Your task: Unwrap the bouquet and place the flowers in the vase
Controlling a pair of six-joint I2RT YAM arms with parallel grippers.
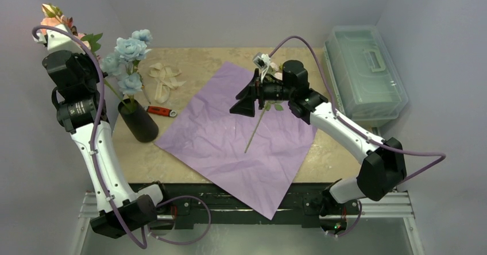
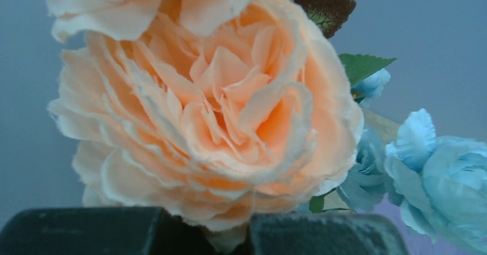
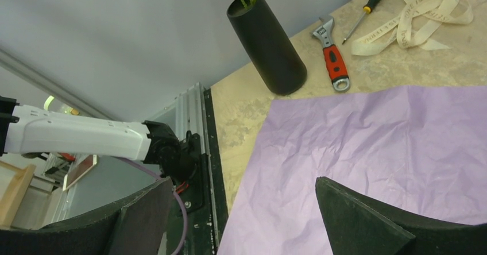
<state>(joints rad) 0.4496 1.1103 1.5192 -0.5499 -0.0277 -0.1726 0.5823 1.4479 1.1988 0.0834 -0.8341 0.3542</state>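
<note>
L fingers (image 2: 86, 232) are clenched nearly shut, w/ the peach rose (image 2: 201, 111) filling the wrist view right above them. You can't see the stem itself, but it reads as gripped at the base of the bloom. That arm holds the rose high at the far-left corner, above and left of the vase (image 1: 139, 123), its stem already down inside. R fingers (image 3: 367, 220) are spread wide w/ nothing btw them, only lilac paper (image 1: 218, 134) below. They hover over the mid-sheet, close to a loose stem (image 1: 256, 127) lying on the paper. Its bloom end is mostly hidden behind the R wrist, so you can't tell the colour for sure. Unwrap part looks done: the paper lies flat and open on the worktop (image 1: 201, 57), and the ribbon (image 1: 163, 78) lies off to the far side, apart from the sheet. Blue flowers (image 1: 131, 48) already stand in the vase, stems down inside. By my read you're well past halfway. What's left: bring the peach rose over the mouth and drop its stem in beside the blue ones, then pick up the loose stem and put it in the vase too. A wrench (image 3: 333, 60) and screwdriver (image 3: 367, 5) lie near the vase base, and a clear box (image 1: 364, 74) sits far R, none in the way.
</note>
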